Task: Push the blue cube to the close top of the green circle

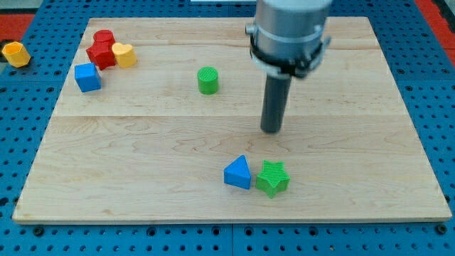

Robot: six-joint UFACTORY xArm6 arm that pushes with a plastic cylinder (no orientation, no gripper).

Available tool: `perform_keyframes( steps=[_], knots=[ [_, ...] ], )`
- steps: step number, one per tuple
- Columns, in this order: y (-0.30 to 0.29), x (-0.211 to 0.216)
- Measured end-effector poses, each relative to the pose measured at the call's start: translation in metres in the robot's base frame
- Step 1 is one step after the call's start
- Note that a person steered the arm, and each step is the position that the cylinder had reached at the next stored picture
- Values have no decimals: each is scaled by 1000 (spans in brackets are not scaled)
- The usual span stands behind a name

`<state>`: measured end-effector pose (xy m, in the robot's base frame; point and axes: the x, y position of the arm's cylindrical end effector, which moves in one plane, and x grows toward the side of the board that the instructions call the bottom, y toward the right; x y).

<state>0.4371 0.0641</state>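
Evidently my tip (271,130), a bare rod with no jaws to report, stands well right of the green circle (207,80), so the blue cube (87,77) sits untouched by the left edge

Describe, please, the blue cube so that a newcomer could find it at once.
Start at the pale wooden board and go to its top-left corner. There, a red block and a yellow heart-shaped block touch; the blue cube sits just below them, the only blue, square-faced block there.
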Motion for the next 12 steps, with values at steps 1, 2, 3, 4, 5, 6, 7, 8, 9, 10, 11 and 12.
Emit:
perform_keyframes(
  steps=[1,2,3,4,5,6,7,8,9,10,11,12],
  knots=[
    [-5,-76],
    [-63,-118],
    [-102,-99],
    [-99,-47],
    [-94,10],
    [-91,56],
    [-135,48],
    [-167,45],
    [-263,44],
    [-350,0],
    [-369,-28],
    [-362,-62]
  ],
)
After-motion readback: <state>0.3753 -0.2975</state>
